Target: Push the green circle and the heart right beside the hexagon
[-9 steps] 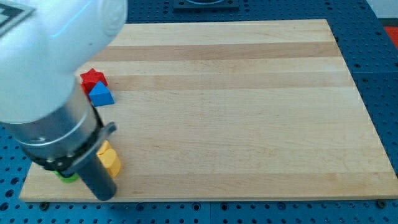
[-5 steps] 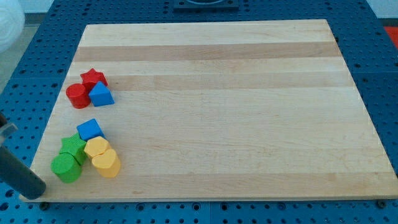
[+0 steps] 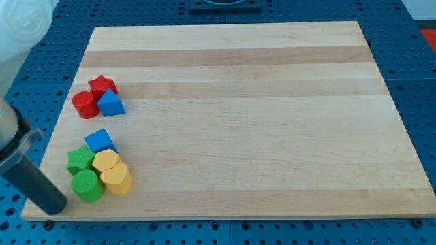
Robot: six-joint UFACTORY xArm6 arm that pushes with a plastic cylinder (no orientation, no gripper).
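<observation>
Moved: green circle (image 3: 87, 185) now sits further toward the view's right than before, touching the yellow heart (image 3: 116, 179); our tip (image 3: 56, 206) followed it in.
Tip: bare rod, nothing held, just left of and below the circle.
Cluster: circle, heart, yellow hexagon (image 3: 106, 162) packed at the board's (image 3: 238, 122) lower left.
Next: any further push goes rightward.

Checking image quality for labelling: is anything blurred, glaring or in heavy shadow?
Camera view: lighting is even, no glare on the wooden board; blocks like the green circle are sharp with faint shadows; only the near arm at the view's left looks soft.
</observation>
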